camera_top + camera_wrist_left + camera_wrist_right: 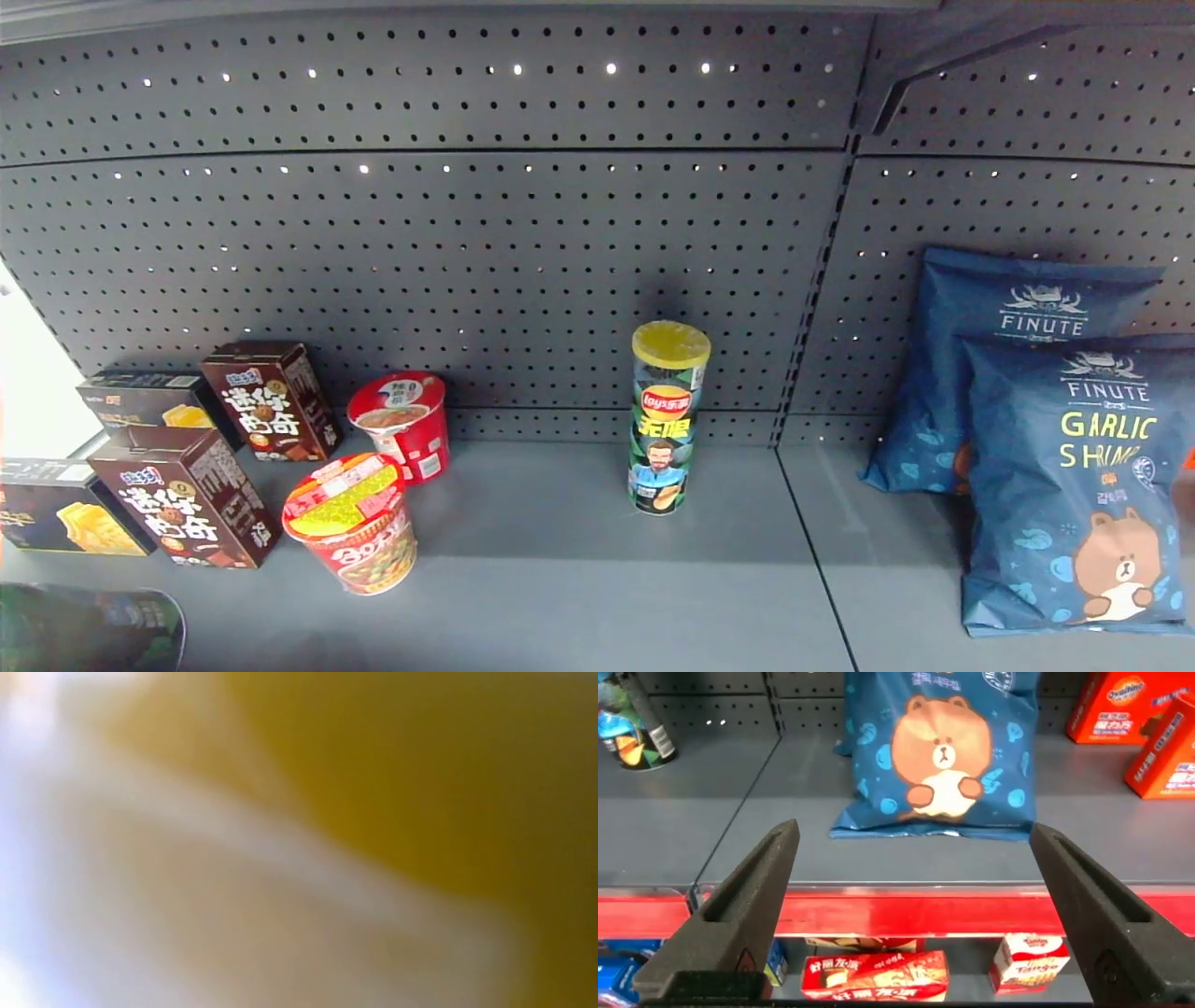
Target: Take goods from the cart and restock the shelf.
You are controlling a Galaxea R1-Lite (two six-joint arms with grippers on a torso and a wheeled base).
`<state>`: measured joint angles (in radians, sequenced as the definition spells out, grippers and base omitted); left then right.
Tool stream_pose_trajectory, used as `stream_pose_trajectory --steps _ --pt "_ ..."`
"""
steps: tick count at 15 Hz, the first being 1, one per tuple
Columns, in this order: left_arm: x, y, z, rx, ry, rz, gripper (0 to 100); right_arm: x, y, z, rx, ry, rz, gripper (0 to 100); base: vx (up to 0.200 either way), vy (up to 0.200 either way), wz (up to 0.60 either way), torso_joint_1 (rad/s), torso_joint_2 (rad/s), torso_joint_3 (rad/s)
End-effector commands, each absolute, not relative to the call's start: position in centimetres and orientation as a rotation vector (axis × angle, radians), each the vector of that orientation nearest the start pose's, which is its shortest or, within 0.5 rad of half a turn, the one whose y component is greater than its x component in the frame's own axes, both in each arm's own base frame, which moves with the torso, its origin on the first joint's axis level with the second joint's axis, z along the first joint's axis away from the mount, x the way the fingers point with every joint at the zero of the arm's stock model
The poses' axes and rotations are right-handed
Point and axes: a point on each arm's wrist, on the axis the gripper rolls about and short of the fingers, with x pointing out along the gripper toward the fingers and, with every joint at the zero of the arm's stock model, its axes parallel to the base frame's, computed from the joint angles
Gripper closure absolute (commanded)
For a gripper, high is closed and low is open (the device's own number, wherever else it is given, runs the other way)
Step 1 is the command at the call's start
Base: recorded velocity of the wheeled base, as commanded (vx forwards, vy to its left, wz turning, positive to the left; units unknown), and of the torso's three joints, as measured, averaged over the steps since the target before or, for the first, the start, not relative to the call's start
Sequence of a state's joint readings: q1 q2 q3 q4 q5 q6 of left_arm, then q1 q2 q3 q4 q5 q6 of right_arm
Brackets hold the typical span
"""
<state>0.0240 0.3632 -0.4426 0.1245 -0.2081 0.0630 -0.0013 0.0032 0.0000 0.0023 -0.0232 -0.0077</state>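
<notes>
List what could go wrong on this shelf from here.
1. The chip can stands tall and alone; a passing arm could topple it.
2. The front noodle cup looks tilted, so a nudge may tip it over.
3. The open right gripper faces the bear bag; advancing could shove it back.
</notes>
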Motion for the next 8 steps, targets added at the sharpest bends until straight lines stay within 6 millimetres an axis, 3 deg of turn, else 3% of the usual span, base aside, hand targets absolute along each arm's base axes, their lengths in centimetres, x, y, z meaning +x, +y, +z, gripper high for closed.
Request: stream_pose_trajectory --steps 1,3,4,5,7,8 --pt "-1.0 -0.5 19.2 0.057 0.040 -0.179 100 -2.3 0.0 7.6 -0.029 0.006 -0.012 0 0.000 0.000 0.00 0.000 0.00 0.000" --pt "-1.1 -0.4 19.7 0.059 0.031 -0.128 100 -1.6 0.0 8.3 0.024 0.074 -0.082 0 0.000 0.000 0.00 0.000 0.00 0.000" --pt "-1.1 -0.4 19.7 0.062 0.038 -0.089 100 -2.0 0.1 11.4 0.041 -0.002 -0.095 0 0.000 0.000 0.00 0.000 0.00 0.000" --pt "-1.6 -0.4 20.2 0.080 0.040 -0.023 100 -1.5 0.0 16.8 0.058 0.058 -0.103 0 0.000 0.000 0.00 0.000 0.00 0.000" --pt "-3.1 -0.6 20.3 0.116 0.078 0.001 100 -2.2 0.2 13.9 -0.081 0.101 0.158 0 0.000 0.000 0.00 0.000 0.00 0.000" --pt "-3.3 -0.6 20.5 0.125 0.090 0.000 100 -2.0 0.3 14.1 -0.078 0.087 0.272 0 0.000 0.000 0.00 0.000 0.00 0.000"
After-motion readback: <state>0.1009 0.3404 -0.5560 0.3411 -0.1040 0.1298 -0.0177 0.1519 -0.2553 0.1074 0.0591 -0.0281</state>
